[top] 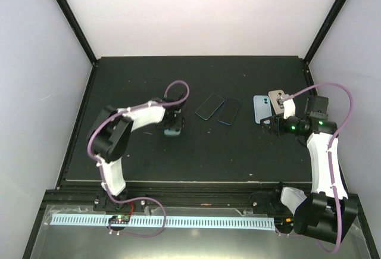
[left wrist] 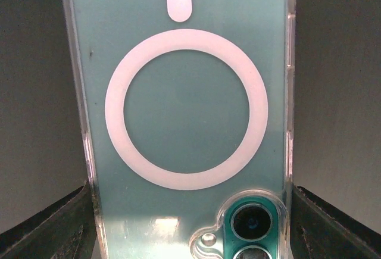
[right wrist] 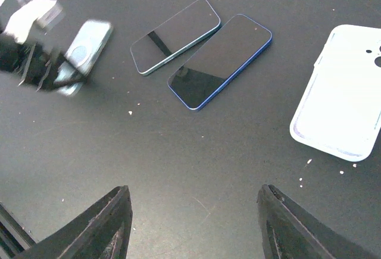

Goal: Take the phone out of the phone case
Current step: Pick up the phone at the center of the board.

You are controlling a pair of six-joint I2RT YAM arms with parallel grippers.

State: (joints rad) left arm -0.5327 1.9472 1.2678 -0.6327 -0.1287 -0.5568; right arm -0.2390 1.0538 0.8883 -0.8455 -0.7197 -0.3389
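Note:
The phone (left wrist: 184,110) is teal and sits back-up in a clear phone case (left wrist: 289,92) with a white ring; its camera lenses show near the bottom. My left gripper (left wrist: 191,223) has its two dark fingers pressed against the case's long edges. From above, the left gripper (top: 172,129) holds it on the mat left of centre. In the right wrist view the phone (right wrist: 86,47) looks blurred. My right gripper (right wrist: 193,223) stands open over bare mat, nothing between its fingers.
Two bare phones lie screen-up mid-table, one teal-edged (top: 209,106) and one blue (top: 228,111). A pale blue empty case (top: 261,109) and a tan case (top: 275,99) lie beside the right gripper (top: 271,122). White walls surround the black mat (top: 196,158).

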